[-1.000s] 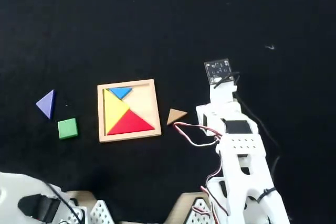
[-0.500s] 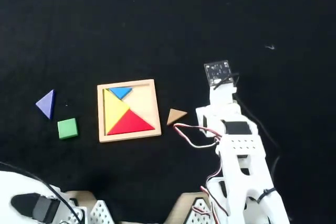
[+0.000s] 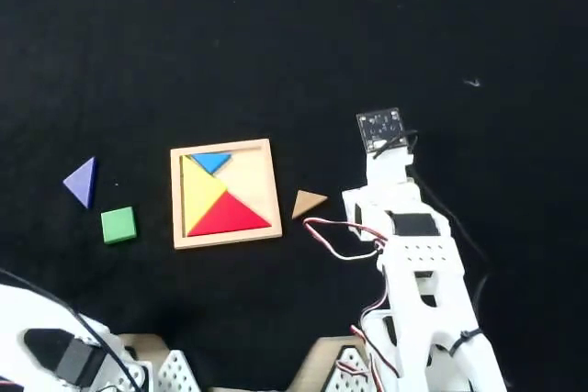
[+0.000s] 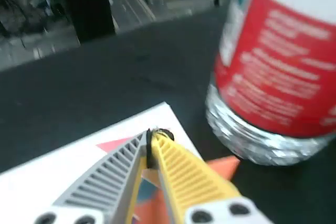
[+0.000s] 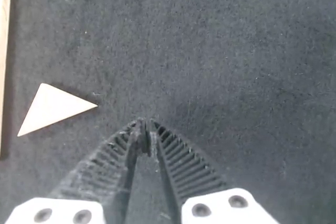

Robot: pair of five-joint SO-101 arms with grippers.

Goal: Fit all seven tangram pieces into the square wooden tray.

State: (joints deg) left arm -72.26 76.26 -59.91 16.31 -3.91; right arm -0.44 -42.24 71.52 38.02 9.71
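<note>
The job is roughly half done, judging by what lies where. The square wooden tray (image 3: pixel 258 172) sits on the black tabletop (image 3: pixel 367 43) and already holds three pieces. A small blue triangle (image 3: pixel 212 162) sits toward its 12 o'clock edge, a large yellow triangle (image 3: pixel 201 190) on the 9 o'clock side, and a large red triangle (image 3: pixel 230 216) along 6 o'clock. The tray's 1-to-3 o'clock part is bare wood.

Three pieces lie loose. A tan triangle (image 3: pixel 308 202) is just beside the tray at its 3 o'clock. A purple triangle (image 3: pixel 81 180) lies well apart at 9 o'clock, and a green square (image 3: pixel 118 225) at about 8 o'clock.

The right gripper (image 5: pixel 143 129) hangs over bare tabletop near the tan triangle (image 5: pixel 51 108), its jaws pressed together and holding nothing. The left gripper (image 4: pixel 152 137) is on the move, away from the pieces, beside a red-labelled bottle (image 4: pixel 273 61), its jaws likewise pressed together and empty.

The tan triangle looks like the easiest next pick, and those jaws would have to spread first.
</note>
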